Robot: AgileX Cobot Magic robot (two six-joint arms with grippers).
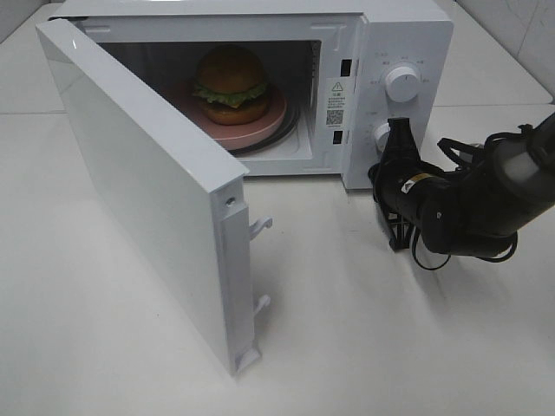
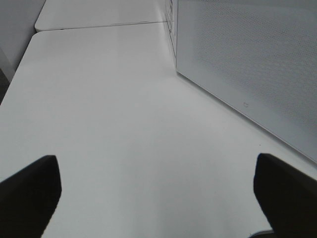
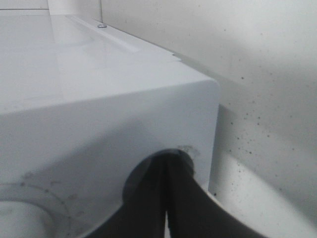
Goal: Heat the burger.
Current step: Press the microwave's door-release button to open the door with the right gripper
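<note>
Inside, burger (image 1: 230,82) plated — right gripper (image 1: 396,126) at lower knob (image 1: 379,135).

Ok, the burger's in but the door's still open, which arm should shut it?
Left, I'd say. The left gripper is open and empty, with the door's outer face close beside it in its wrist view. The right gripper is shut at the lower knob, on the wrong side to push the door.
</note>
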